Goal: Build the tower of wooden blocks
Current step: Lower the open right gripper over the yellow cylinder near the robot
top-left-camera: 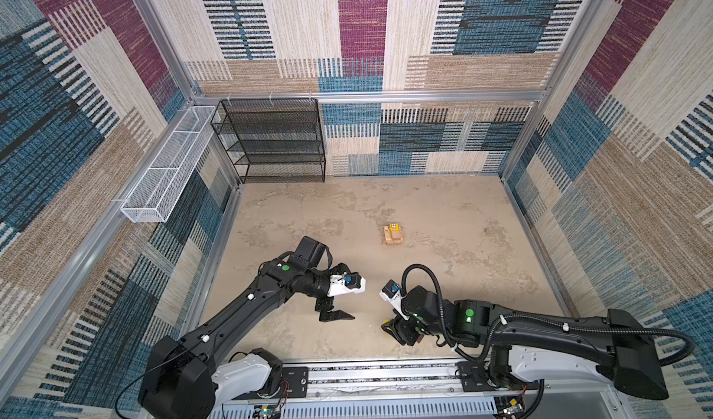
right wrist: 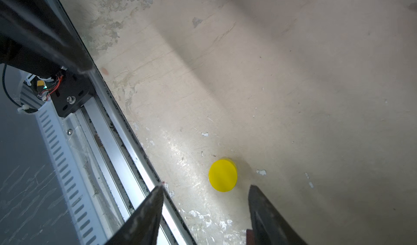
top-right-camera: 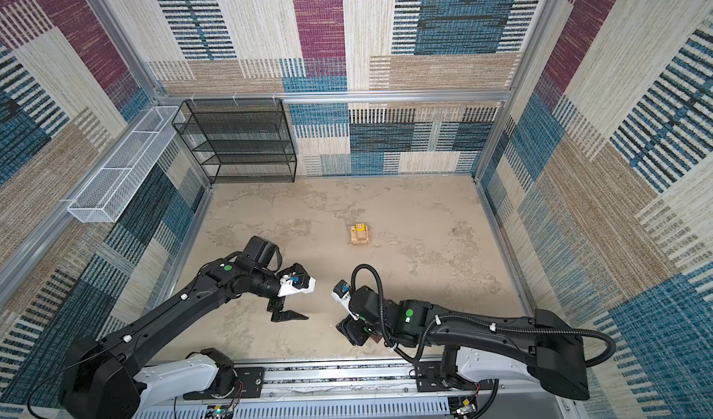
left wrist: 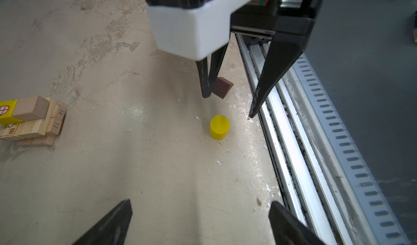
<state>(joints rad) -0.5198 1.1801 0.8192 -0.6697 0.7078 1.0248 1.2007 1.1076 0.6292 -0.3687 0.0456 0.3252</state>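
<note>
Yellow cylinder (left wrist: 220,127) is noted upright on the table (left wrist: 135,176), well apart from the wood block tower (left wrist: 33,119). Left gripper (left wrist: 200,202) and right gripper (right wrist: 206,187) are spread; nothing is grasped.

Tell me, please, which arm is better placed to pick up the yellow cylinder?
Probably the right: the right gripper hangs open close by the cylinder; the left gripper, also open, stands farther off.
</note>
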